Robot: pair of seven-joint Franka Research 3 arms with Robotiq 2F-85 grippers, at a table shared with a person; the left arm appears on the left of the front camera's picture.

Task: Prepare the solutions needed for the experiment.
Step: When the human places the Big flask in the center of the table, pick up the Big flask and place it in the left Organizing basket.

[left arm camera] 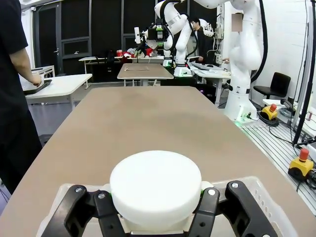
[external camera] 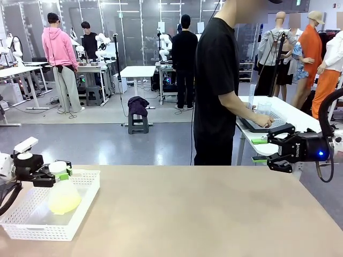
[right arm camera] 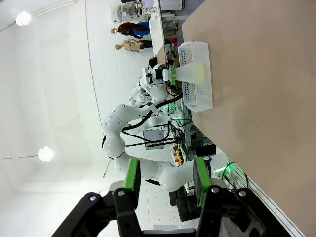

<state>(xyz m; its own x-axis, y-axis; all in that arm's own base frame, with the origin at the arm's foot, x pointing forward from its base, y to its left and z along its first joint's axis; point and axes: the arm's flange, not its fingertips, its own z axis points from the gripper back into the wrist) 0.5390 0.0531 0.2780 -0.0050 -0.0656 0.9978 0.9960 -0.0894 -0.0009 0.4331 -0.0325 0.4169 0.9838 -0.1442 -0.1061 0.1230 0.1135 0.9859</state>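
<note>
A broad tan counter runs across the foreground, with a busy lab of white tables and other workstations behind it. Nearest, at the robot's left corner, a white slotted basket sits on the counter. Inside it stands a frosted conical flask, upright, its long axis vertical, with the solutions showing as a shallow pale yellow layer in its wide base. The left hand is clenched on the flask's neck just under the white cap, approaching sideways with one green pad on each side, so the liquid hangs directly below the grip. The left arm is clearly the nearer one, already in contact. I judge the coming move is a release, leaving the flask upright in the basket. Farther off, well apart at the counter's right edge, the right hand hovers with fingers parted around nothing. Beyond the counter, a person in black works at a white table.
</note>
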